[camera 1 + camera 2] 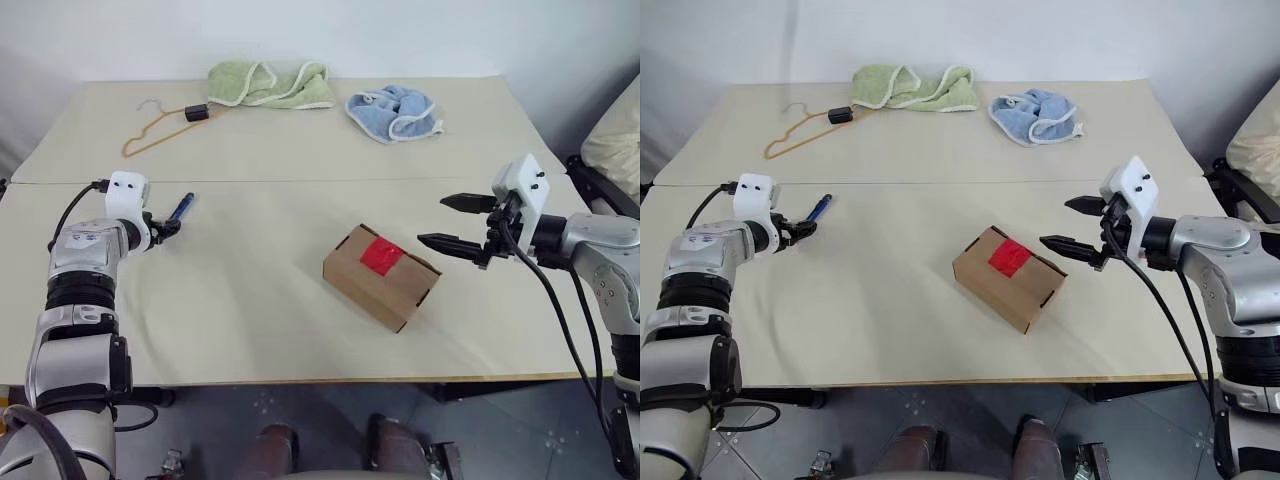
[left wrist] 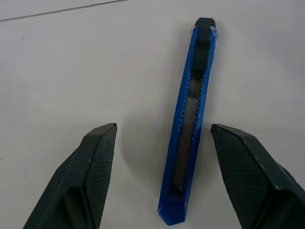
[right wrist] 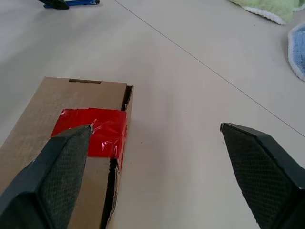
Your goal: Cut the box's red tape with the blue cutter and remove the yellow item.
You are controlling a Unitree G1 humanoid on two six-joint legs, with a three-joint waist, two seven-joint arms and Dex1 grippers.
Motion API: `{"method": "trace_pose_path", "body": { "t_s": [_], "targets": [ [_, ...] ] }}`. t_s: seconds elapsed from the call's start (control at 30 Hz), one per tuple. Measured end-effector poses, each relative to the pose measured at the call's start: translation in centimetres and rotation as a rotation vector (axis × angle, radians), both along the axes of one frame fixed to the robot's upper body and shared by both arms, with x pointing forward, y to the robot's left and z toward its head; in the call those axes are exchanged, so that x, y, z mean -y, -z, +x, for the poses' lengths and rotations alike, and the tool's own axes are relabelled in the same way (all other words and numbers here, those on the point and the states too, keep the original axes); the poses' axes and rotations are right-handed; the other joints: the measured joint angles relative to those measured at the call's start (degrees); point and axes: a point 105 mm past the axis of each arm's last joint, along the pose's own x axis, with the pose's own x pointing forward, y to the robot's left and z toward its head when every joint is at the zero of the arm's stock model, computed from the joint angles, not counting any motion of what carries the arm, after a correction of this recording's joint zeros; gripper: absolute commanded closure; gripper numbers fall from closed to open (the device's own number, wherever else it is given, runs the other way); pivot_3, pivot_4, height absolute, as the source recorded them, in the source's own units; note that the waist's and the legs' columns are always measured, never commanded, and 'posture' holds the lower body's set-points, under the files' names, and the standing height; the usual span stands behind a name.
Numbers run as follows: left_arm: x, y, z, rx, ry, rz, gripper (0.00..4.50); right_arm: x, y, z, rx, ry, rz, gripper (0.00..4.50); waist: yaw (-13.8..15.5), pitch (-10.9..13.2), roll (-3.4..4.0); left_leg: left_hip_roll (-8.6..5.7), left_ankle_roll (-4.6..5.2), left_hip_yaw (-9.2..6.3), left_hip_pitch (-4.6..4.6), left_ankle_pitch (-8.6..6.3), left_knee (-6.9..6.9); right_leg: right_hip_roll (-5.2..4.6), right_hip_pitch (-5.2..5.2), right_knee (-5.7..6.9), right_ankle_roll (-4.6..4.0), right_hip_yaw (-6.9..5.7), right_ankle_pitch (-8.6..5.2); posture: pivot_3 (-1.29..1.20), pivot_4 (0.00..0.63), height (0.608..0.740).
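Black fingers (image 2: pixel 90 176) of the left gripper (image 1: pixel 165 226) are seen spread apart on both sides of the blue cutter (image 2: pixel 189 124), which lies flat on the table (image 1: pixel 250 300) between them; no contact with the cutter is seen. In the left eye view this gripper is placed at the left middle of the frame, and the cutter (image 1: pixel 181 207) points away from it toward the upper right.

At the right middle of the frame the right gripper (image 1: pixel 455 222) is held above the table with its fingers (image 3: pixel 259 167) spread wide and nothing between them. It points toward the box (image 1: pixel 381 275), which is near it but apart.

Around the centre of the frame, a little to the lower right, the box lies closed on the table, with the red tape (image 1: pixel 381 257) stuck across its top seam.

Along the upper part of the frame an orange wire hanger (image 1: pixel 160 125), a light green towel (image 1: pixel 270 84) and a light blue cloth (image 1: pixel 393 111) are laid on the table, well apart from the box.
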Motion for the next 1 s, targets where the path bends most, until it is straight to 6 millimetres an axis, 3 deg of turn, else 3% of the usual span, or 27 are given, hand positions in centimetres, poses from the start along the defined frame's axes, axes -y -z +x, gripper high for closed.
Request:
{"method": "trace_pose_path", "body": {
  "t_s": [0.13, 0.5, 0.67, 0.83, 0.93, 1.0],
  "targets": [
    [0.28, 0.02, 0.15, -0.018, 0.014, -0.013, 2.34, 0.11, 0.24, -0.15, -0.010, 0.012, -0.006, 0.00, -0.02, 0.00, 0.00, 0.00, 0.00, 0.02, 0.03, 0.00, 0.00, 0.00, 0.00, 0.03, 0.00, 0.02, 0.00, 0.00, 0.150, 0.740],
    [0.69, 0.18, -0.02, -0.063, 0.043, -0.042, 2.34, 0.15, 0.20, -0.29, -0.007, 0.026, -0.017, 0.00, -0.01, 0.00, 0.00, 0.00, -0.01, 0.08, 0.07, 0.00, 0.02, 0.00, 0.00, 0.08, 0.00, 0.10, 0.00, 0.00, 0.150, 0.740],
    [0.77, 0.27, -0.11, -0.074, 0.052, -0.047, 3.44, 0.14, 0.24, -0.31, -0.006, 0.028, -0.018, 0.00, -0.05, -0.01, 0.00, 0.00, 0.00, 0.13, 0.14, 0.00, 0.01, 0.00, 0.00, 0.11, 0.00, 0.17, 0.00, 0.00, 0.150, 0.740],
    [0.50, 0.38, -0.25, -0.083, 0.042, -0.044, 3.44, 0.15, 0.24, -0.30, -0.005, 0.030, -0.018, 0.00, -0.13, 0.00, 0.00, 0.01, 0.00, 0.39, 0.35, 0.00, 0.00, 0.00, 0.00, 0.27, 0.00, 0.43, 0.00, 0.00, 0.150, 0.740],
    [0.40, 0.42, -0.30, -0.088, 0.035, -0.045, 4.01, 0.19, 0.37, -0.33, -0.009, 0.031, -0.018, 0.00, -0.21, 0.00, -0.01, 0.01, 0.01, 0.52, 0.46, -0.01, -0.05, 0.00, 0.01, 0.31, 0.00, 0.57, 0.00, 0.00, 0.150, 0.740],
    [0.31, 0.43, -0.36, -0.090, 0.034, -0.045, 4.01, 0.23, 0.52, -0.35, -0.014, 0.032, -0.018, 0.00, -0.27, 0.00, -0.01, 0.01, 0.01, 0.57, 0.52, -0.01, -0.09, 0.01, 0.01, 0.33, 0.00, 0.63, 0.00, 0.00, 0.150, 0.740]
  ]
}}
